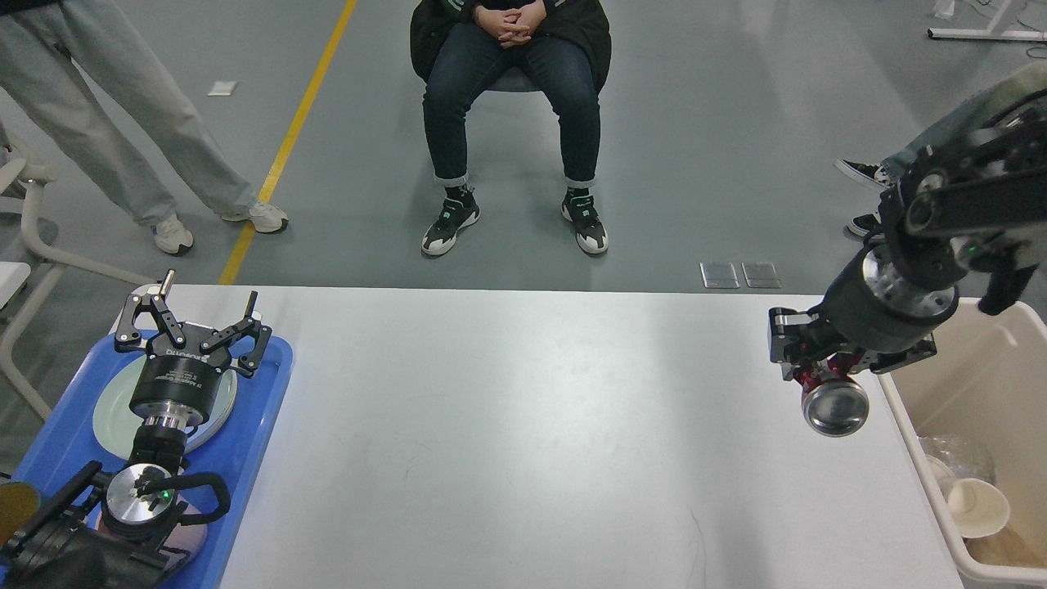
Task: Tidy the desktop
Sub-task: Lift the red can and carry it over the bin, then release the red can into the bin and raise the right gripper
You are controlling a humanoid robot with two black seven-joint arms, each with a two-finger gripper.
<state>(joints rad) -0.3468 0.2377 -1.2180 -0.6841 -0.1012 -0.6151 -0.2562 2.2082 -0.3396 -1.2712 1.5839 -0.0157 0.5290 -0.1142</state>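
Your right gripper (806, 372) grasps a red can (830, 401) above the desktop (523, 433), beside the beige bin (965, 393). Your left gripper (192, 323) stands released over the blue tray (262, 409).

Our left arm reaches in from the lower left, its wrist pointing away from us, and our left gripper (193, 326) stands with both fingers spread wide apart. Our right arm comes in high from the right, wrist angled down, and our right gripper (820, 372) is clamped tight.
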